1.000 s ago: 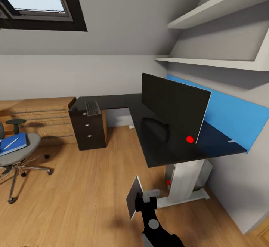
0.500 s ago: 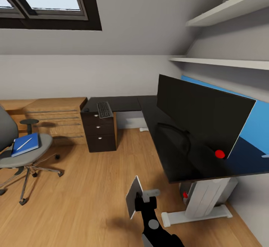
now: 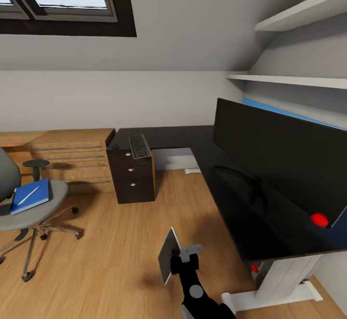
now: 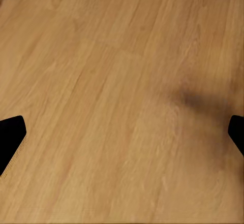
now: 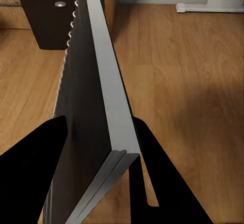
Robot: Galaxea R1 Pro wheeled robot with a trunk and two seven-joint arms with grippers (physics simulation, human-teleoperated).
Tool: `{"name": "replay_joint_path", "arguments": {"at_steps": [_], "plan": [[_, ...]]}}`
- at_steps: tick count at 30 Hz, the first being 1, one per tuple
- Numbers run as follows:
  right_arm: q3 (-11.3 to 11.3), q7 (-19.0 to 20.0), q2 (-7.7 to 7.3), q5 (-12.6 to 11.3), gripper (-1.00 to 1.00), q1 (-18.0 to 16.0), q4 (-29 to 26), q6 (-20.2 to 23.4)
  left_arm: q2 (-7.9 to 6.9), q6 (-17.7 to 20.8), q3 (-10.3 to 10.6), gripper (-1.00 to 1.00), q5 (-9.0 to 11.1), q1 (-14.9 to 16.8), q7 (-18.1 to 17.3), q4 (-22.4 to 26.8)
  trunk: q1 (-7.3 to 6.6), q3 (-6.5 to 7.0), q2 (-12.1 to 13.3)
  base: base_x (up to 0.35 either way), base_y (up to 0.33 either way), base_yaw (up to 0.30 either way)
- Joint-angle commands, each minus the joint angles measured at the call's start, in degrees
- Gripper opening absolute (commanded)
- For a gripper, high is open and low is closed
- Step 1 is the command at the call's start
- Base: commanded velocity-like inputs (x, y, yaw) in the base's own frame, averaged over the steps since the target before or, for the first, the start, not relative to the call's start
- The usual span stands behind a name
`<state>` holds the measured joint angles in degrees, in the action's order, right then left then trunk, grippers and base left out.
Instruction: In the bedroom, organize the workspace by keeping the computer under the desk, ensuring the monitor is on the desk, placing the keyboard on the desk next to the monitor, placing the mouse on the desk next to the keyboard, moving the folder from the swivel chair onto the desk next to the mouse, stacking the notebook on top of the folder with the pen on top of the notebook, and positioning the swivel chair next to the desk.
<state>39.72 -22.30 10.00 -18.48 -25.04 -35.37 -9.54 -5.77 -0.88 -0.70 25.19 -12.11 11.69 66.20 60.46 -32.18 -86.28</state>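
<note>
On the desk (image 3: 193, 138), the monitor (image 3: 279, 157) and keyboard (image 3: 140, 145) are placed, though well apart. At 9 o'clock, folder (image 3: 31, 196) and pen (image 3: 28, 195) remain on the swivel chair (image 3: 33, 208). Right gripper (image 5: 96, 148) clamps the spiral notebook (image 5: 91, 112); left gripper (image 4: 122, 137) is spread, empty.

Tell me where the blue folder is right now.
In the head view, the folder lies at far left on the swivel chair seat, with the pen on top.

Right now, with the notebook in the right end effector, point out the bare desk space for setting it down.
The desk is bare on its black top between the keyboard and the monitor. In front of the monitor a narrower strip stays free along the near edge. The swivel chair seat is taken by the folder with the pen on it.
</note>
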Motion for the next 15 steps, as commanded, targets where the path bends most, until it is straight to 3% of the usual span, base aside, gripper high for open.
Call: {"name": "replay_joint_path", "arguments": {"at_steps": [1, 8, 15], "plan": [[0.4, -0.3, 0.00, -0.5, -1.00, -0.1, 0.1, -0.4, -0.03, -0.1, 0.1, 1.00, 0.6, 0.0, 0.2, 0.1, 0.03, -0.04, 0.0, 0.284, 0.204, 0.000], [0.4, -0.3, 0.00, -0.5, -1.00, -0.1, 0.1, -0.3, -0.03, -0.2, 0.1, 1.00, 0.6, 0.0, 0.2, 0.1, 0.03, -0.04, 0.0, 0.306, 0.118, 0.000], [0.4, -0.3, 0.00, -0.5, -1.00, -0.1, 0.1, -0.4, -0.03, -0.3, 0.1, 1.00, 0.6, 0.0, 0.1, 0.1, -0.85, 0.67, 1.6, 0.319, -0.022, 0.000]]}}
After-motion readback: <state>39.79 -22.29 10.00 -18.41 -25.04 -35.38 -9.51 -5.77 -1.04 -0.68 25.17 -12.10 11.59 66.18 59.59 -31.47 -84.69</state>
